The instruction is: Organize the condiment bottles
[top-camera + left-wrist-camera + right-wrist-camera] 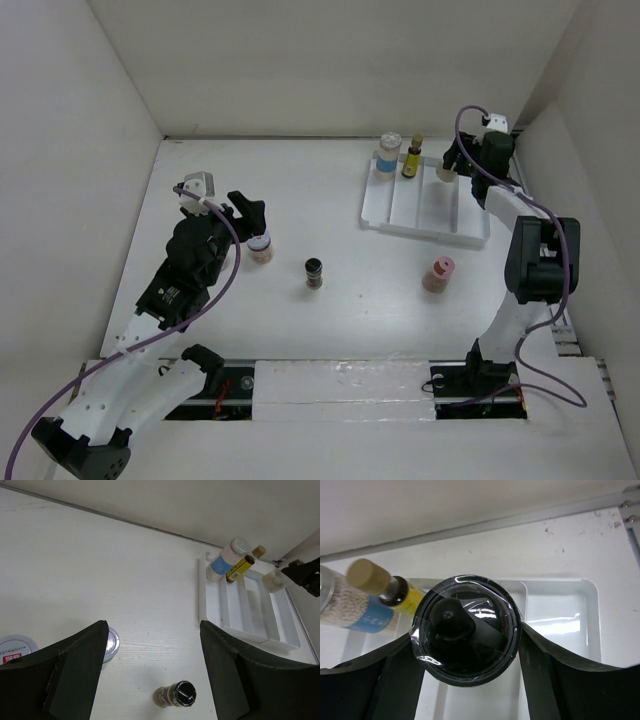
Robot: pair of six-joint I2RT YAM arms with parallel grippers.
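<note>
Over white tray (425,210), black-capped jar (465,630) sits between right jaws, clamped both sides; left jaws spread apart

Bench (330,180): white, wood-grained top, walled by pale panels at the left, far and right edges. Lying directly on it are five items. A white divided tray (420,210) sits near the far right corner, its long compartments running from near to far. Two light-lidded jars stand upright, left of centre. A black-capped jar (314,272) stands upright about mid-bench. A pink-lidded beige jar (438,273) stands upright, right of centre, just nearer than the tray. The four jars stand apart in a loose row.
</note>
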